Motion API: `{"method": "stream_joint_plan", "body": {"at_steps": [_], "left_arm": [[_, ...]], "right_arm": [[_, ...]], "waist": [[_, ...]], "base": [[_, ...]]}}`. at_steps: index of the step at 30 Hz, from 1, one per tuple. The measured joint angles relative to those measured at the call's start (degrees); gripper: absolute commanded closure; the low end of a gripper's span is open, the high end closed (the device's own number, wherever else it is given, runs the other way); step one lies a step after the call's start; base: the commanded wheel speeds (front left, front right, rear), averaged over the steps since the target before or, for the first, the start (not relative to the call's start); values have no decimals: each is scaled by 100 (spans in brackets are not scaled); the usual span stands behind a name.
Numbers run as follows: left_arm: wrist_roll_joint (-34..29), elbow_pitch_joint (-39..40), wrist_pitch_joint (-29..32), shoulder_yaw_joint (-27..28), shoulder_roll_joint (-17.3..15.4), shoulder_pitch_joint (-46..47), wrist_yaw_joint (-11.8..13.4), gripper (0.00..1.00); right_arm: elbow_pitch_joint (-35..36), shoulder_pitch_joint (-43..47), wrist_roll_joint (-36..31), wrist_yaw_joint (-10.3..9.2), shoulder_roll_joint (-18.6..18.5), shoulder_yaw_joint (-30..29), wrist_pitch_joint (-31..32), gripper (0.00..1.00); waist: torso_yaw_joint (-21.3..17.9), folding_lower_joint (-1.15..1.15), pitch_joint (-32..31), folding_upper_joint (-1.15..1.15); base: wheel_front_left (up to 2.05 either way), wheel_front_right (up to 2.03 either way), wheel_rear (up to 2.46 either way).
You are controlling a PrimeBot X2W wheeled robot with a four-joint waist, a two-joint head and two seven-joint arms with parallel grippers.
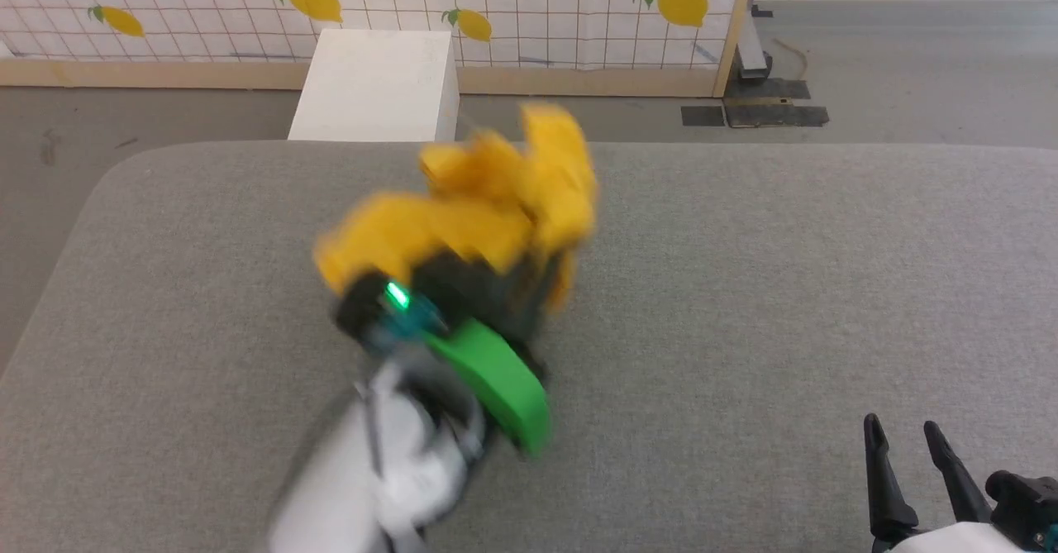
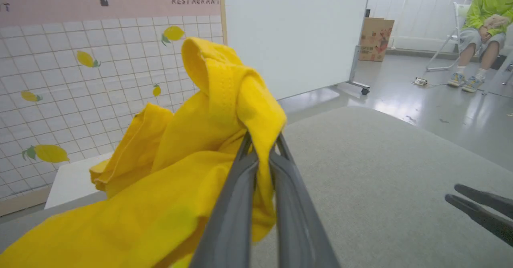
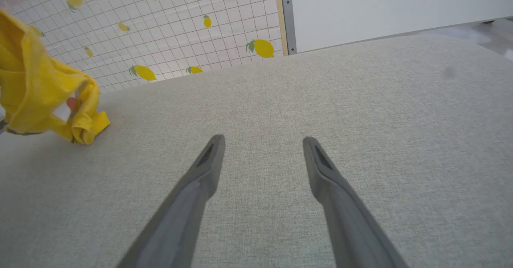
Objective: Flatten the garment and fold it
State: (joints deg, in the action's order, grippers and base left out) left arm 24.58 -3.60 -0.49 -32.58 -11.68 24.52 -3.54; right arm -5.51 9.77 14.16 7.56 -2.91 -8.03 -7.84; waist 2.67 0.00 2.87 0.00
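The mustard-yellow garment (image 1: 479, 197) hangs bunched and blurred above the middle of the grey padded table (image 1: 744, 288). My left gripper (image 2: 262, 140) is shut on a fold of the garment (image 2: 180, 172), with cloth draped over both fingers. In the head view the left gripper's tips are hidden by the cloth. The garment (image 3: 36, 87) also appears at the left of the right wrist view, its lower end hanging above the table. My right gripper (image 1: 905, 437) rests at the lower right, open, fingers (image 3: 208, 160) spread wide over bare table with nothing between them.
A white box (image 1: 376, 86) stands on the floor behind the table's far edge. A tiled panel with printed lemons (image 1: 496, 7) lines the back. A white board (image 2: 296, 31) and a seated person (image 2: 481, 31) are off to the right in the left wrist view.
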Motion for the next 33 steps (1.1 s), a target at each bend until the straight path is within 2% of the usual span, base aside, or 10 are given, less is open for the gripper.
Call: {"method": "stream_joint_plan", "body": {"at_steps": [4,9,10,11,12,19,23,25,29,33], "left_arm": [[-113,-208,296,-745,102,-899,-34,100],[326,-628,581,-1111,86,-1493,-201,100],[364,-651,624,-1157,91,-1501,-232,71],[457,-659,627,-1155,108,-1499,-246,46],[533,-656,608,-1128,124,-1492,-246,0],[924,-321,312,-603,144,-1339,-236,0],[1005,-20,-27,-75,15,-1338,56,0],[925,-9,-79,75,-191,-1337,230,0],[791,-322,254,71,-558,-1324,358,0],[734,-846,828,-92,-682,-1176,281,0]], "right_arm": [[7,-1,8,0,0,94,26,0],[-10,-4,11,0,0,42,25,0],[-19,-6,11,0,-1,20,25,0],[-31,-8,11,0,-1,7,25,0],[-36,-14,11,0,-1,-1,25,0],[-119,-120,15,0,0,11,20,0],[-171,-151,44,0,0,12,-26,0],[-202,-151,53,0,-1,4,-51,0],[-237,-152,56,0,1,7,-59,0],[-266,-177,56,0,0,42,-68,0]], "waist": [[-1,0,89,0],[0,0,237,0],[11,0,265,0],[25,0,291,0],[38,0,307,0],[119,0,340,0],[110,0,303,0],[112,0,297,0],[134,0,325,0],[128,0,377,0]], "base": [[0,0,0],[0,0,0],[0,0,0],[0,0,0],[0,0,0],[0,0,0],[0,0,0],[0,0,0],[0,0,0],[0,0,0]]}}
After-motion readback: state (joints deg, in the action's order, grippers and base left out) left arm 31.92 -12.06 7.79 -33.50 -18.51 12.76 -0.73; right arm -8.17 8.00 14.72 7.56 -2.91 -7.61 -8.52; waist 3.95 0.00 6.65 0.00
